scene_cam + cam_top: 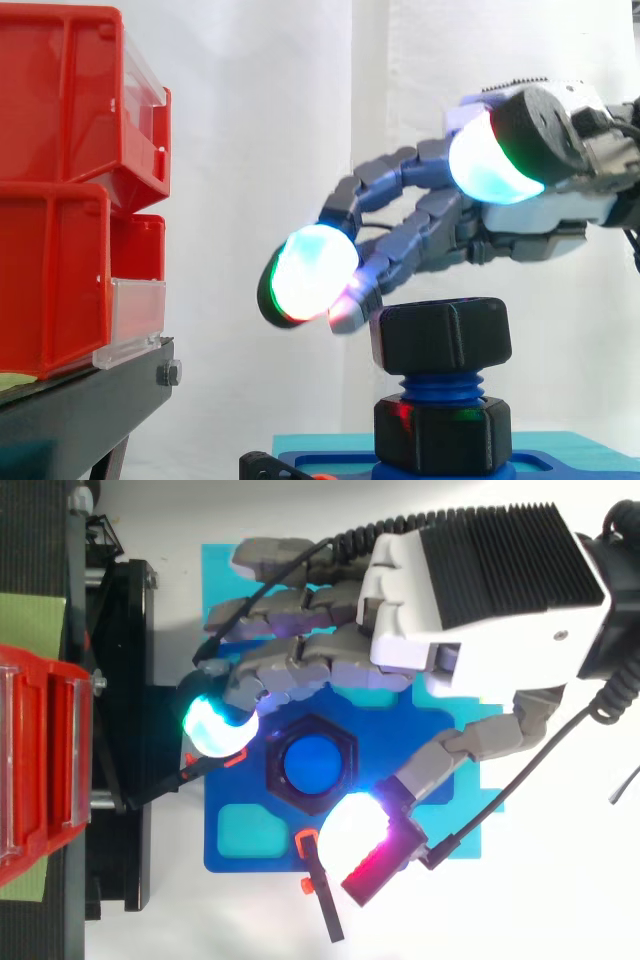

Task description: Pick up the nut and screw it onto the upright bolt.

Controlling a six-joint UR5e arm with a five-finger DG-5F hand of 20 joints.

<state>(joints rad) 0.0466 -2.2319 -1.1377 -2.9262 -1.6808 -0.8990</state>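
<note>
A black hexagonal nut sits on top of the blue upright bolt, whose blue top shows through the nut's hole. A second black nut sits lower on the bolt, just above the blue base plate. My hand hovers above and slightly beside the top nut, fingers spread and relaxed, holding nothing. One glowing fingertip hangs to the nut's left, the thumb's pad on the other side. No finger touches the nut.
Red bins are stacked on a black stand at the left. The blue plate lies on a teal mat beside the stand. A small black and red tool lies at the plate's near edge.
</note>
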